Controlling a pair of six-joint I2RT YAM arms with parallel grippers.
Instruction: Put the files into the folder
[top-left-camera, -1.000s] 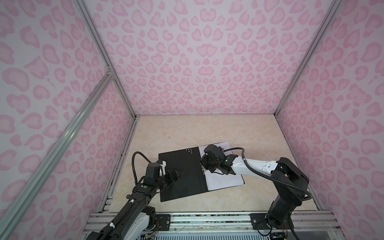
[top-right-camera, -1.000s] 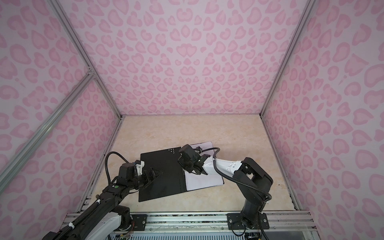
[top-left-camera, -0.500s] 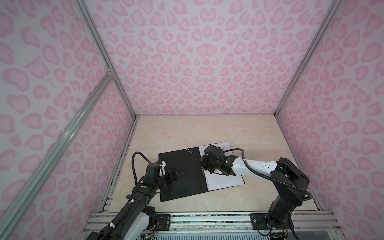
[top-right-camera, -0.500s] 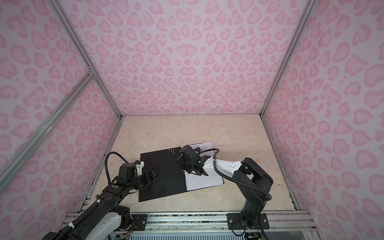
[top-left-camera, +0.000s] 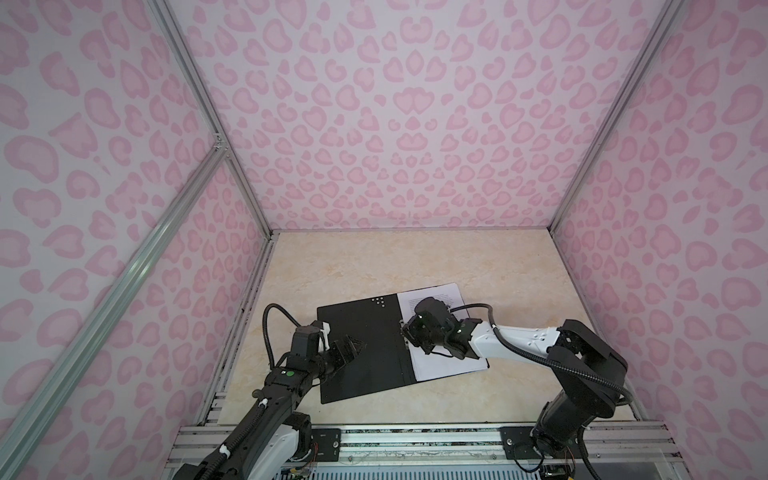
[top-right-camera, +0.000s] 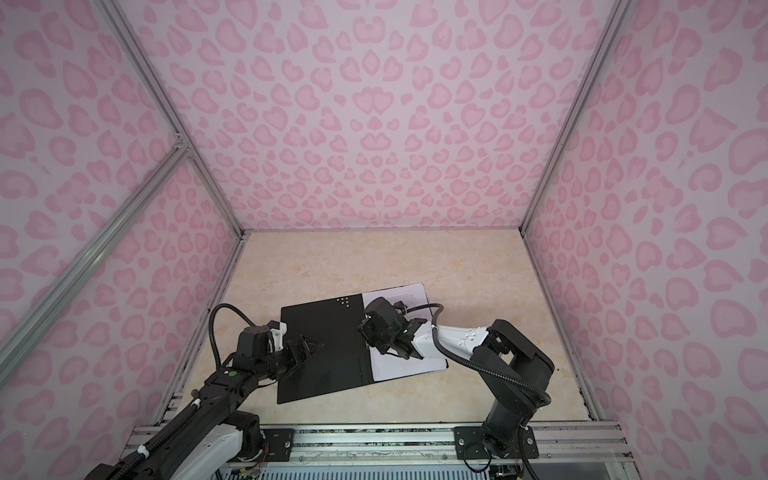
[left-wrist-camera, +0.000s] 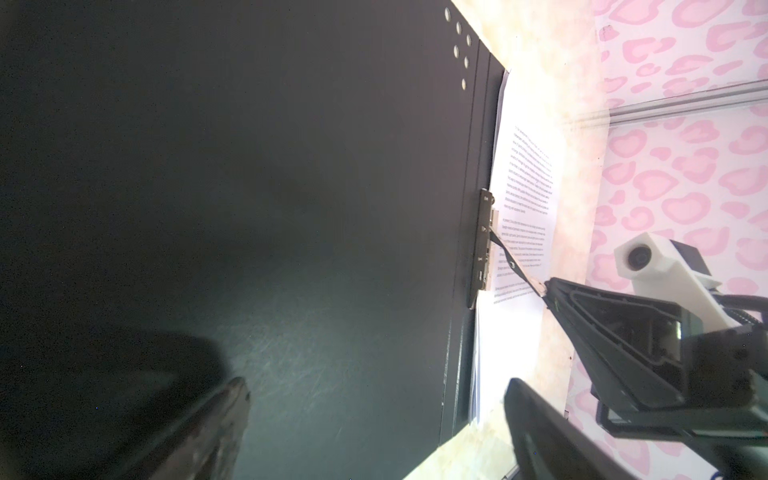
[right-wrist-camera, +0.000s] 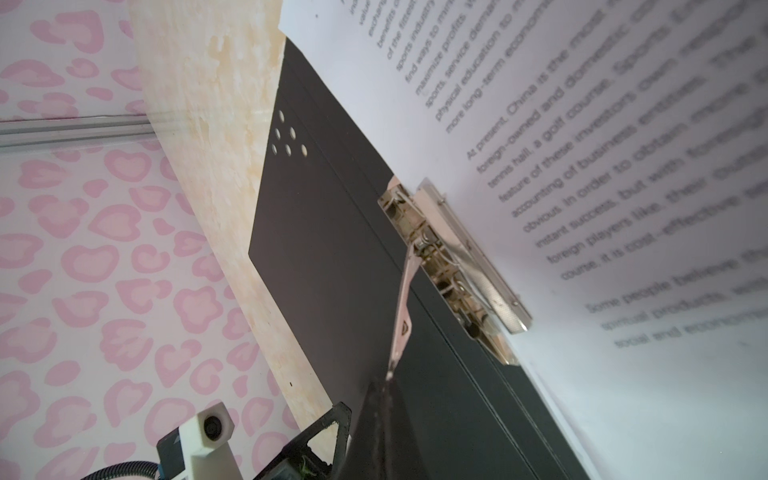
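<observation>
Little has moved since a second ago: your right gripper (right-wrist-camera: 385, 386) has closed fully on the clip lever (right-wrist-camera: 402, 307). Your left gripper (top-left-camera: 353, 345) gapes wide over the black left half of the folder (top-left-camera: 365, 361), holding nothing; the files (top-left-camera: 436, 369) lie on its right half

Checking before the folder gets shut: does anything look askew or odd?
Only the clip lever: it stands tilted up at the spine of the open folder, pinched in the shut right hand. The files lie square on its right half; nothing looks torn.
</observation>
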